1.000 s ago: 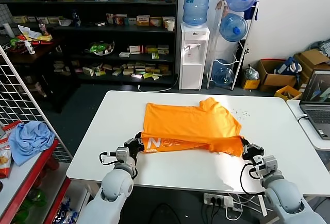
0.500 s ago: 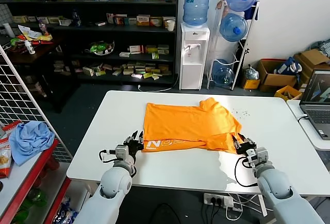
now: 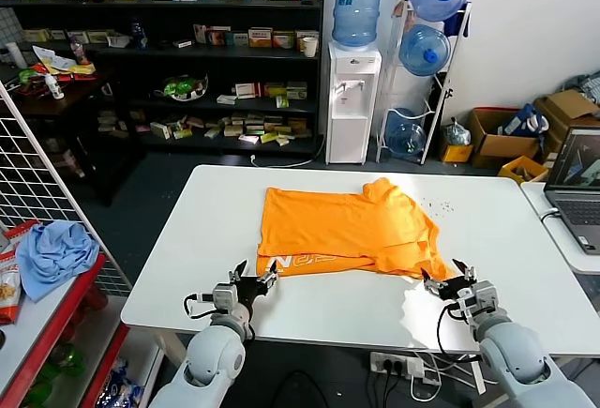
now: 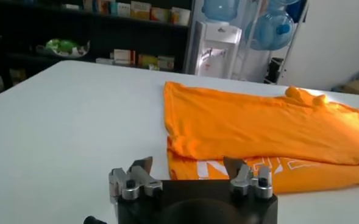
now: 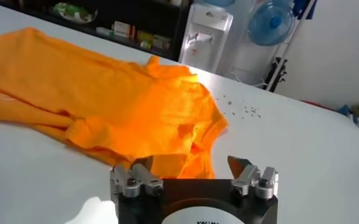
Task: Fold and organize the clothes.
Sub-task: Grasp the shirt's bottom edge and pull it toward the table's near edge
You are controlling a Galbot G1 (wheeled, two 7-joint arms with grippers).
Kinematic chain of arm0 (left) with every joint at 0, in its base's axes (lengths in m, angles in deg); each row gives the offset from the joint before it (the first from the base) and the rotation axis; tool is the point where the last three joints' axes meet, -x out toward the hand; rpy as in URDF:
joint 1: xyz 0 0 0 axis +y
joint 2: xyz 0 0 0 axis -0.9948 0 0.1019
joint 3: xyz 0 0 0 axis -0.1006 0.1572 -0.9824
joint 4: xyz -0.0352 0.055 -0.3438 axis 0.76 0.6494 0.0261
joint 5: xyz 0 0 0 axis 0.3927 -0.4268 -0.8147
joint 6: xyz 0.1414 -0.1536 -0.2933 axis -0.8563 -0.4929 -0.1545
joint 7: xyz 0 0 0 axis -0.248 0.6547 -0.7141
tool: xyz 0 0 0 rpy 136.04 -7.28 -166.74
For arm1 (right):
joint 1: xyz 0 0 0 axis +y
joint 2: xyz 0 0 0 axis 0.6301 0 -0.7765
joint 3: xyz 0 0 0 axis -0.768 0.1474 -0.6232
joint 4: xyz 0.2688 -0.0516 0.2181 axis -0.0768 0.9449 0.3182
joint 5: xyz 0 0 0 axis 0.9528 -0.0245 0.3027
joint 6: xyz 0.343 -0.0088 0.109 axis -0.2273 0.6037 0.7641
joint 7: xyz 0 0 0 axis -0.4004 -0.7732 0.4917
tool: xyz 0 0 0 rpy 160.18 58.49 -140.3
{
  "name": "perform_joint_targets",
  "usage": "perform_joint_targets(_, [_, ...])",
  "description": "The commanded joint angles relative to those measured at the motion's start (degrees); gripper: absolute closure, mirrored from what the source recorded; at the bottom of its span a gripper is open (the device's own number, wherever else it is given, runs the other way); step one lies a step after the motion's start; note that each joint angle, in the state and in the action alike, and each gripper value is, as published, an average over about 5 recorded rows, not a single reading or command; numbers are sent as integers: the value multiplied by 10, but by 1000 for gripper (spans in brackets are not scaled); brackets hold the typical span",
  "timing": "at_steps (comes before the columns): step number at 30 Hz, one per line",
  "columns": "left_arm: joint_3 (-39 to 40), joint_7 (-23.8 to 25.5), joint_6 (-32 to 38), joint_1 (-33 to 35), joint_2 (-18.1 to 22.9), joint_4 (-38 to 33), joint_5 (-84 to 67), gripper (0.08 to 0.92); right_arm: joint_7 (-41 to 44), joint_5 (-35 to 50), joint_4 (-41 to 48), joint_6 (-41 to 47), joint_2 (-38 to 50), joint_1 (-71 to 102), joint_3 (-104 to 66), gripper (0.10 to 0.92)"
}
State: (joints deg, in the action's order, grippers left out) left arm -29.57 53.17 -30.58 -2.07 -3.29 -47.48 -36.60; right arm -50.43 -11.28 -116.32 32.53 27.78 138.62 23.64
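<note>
The orange T-shirt (image 3: 347, 230) lies folded once on the white table (image 3: 225, 211), with whitish lettering on its near strip. It also shows in the left wrist view (image 4: 258, 128) and the right wrist view (image 5: 106, 103). My left gripper (image 3: 253, 280) is open and empty, just short of the shirt's near left corner; in its own view (image 4: 191, 165) the fingertips stand wide apart. My right gripper (image 3: 447, 275) is open and empty beside the shirt's near right corner, also seen in its own view (image 5: 190, 163).
A wire rack (image 3: 37, 239) with a light blue cloth (image 3: 56, 249) stands at my left. A laptop (image 3: 577, 183) sits on a side table at right. Shelves and a water dispenser (image 3: 354, 80) stand behind the table.
Both grippers let go of the shirt's near edge, opened and drew back toward me. The folded near strip settled flat on the table.
</note>
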Motion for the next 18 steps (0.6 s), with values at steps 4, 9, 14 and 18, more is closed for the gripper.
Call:
perform_joint_targets(4, [-3, -3, -3, -3, 6, 32, -13, 178, 4, 4, 29, 0, -8, 5, -12, 203])
perform_joint_targets(9, [-2, 2, -1, -7, 9, 43, -8, 178, 8, 6, 51, -4, -12, 0, -10, 267])
perform_joint_targets(14, [-1, 9, 3, -11, 9, 50, 2, 250, 8, 8, 58, -4, -14, -3, -9, 396])
perform_joint_targets(18, [0, 11, 7, -11, 9, 50, 6, 371, 6, 9, 54, -2, -13, -1, -9, 509])
